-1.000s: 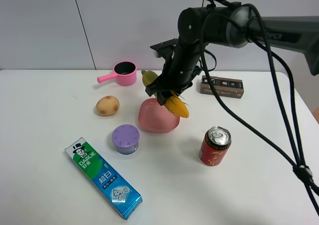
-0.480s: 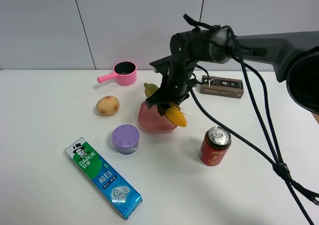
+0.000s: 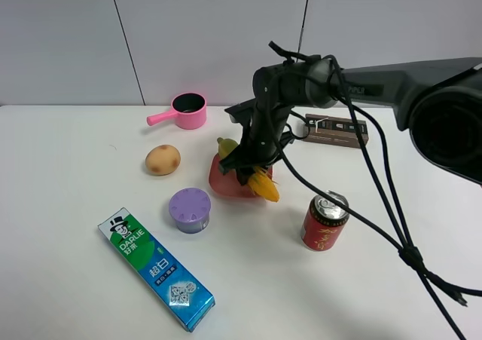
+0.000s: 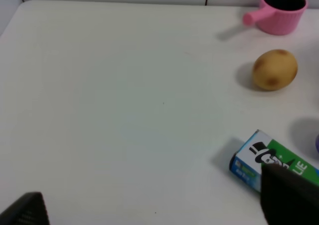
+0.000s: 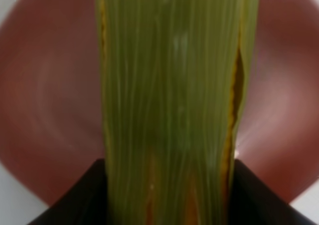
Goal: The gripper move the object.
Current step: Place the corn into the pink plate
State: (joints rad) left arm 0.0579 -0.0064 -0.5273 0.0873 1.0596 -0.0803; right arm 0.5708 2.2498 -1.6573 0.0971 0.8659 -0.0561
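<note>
My right gripper (image 3: 248, 163) is shut on the toy corn cob (image 3: 252, 170), holding it across its middle just over the pink plate (image 3: 222, 183). The cob's yellow kernel end (image 3: 265, 185) sticks out toward the can and its green tip (image 3: 226, 145) points back toward the pink pot. In the right wrist view the green husk (image 5: 172, 85) fills the middle, with the plate (image 5: 45, 100) close beneath; I cannot tell whether they touch. My left gripper (image 4: 159, 205) hangs open and empty above the table's left part, with one dark fingertip (image 4: 291, 195) over the toothpaste box.
A brown potato (image 3: 163, 160) lies left of the plate. A pink pot (image 3: 187, 111) stands behind it. A purple lidded cup (image 3: 189, 209) and a green-blue toothpaste box (image 3: 155, 268) are in front. A red can (image 3: 324, 221) stands right of the plate; a brown box (image 3: 336, 131) lies behind.
My right gripper has come down with the corn cob, from well above the plate to just over it, shifting slightly toward the front.
</note>
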